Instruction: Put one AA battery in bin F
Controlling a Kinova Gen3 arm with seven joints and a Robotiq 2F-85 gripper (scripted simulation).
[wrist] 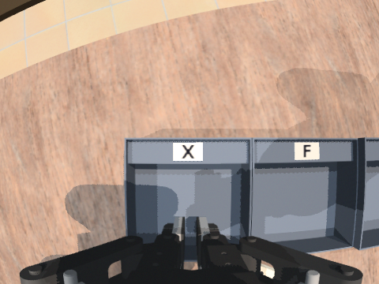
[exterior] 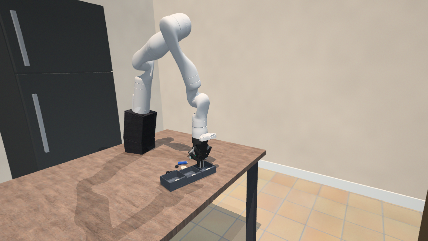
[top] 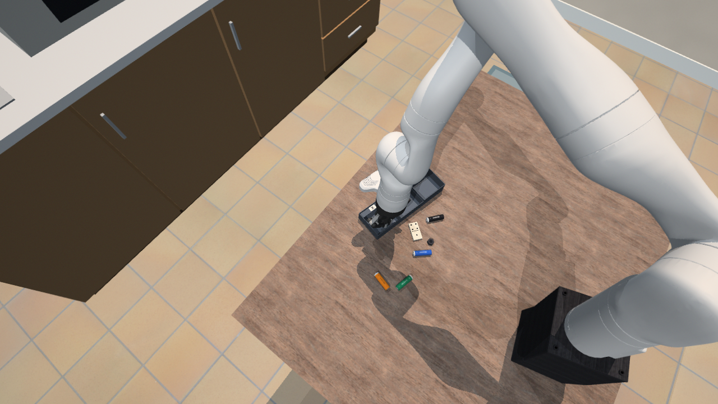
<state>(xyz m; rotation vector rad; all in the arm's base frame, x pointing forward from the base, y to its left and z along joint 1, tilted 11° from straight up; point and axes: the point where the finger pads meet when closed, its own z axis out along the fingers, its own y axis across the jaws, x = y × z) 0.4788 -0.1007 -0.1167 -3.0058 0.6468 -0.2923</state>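
Note:
The dark grey bin tray [top: 407, 205] has compartments marked X [wrist: 186, 200] and F [wrist: 302, 205]; a third one is cut off at the right edge of the wrist view. Both marked bins look empty. My gripper [wrist: 190, 229] is slightly open with nothing between the fingers. It hangs low over the X bin, left of the F bin, and also shows in the exterior view [exterior: 201, 163]. Several AA batteries lie on the table: black [top: 435, 218], blue [top: 422, 253], orange [top: 381, 280] and green [top: 404, 282].
A cream domino [top: 414, 230] and a small black round piece [top: 429, 241] lie between the tray and the blue battery. The arm's black base [top: 567, 341] stands at the table's near right. The table edge runs just beyond the tray.

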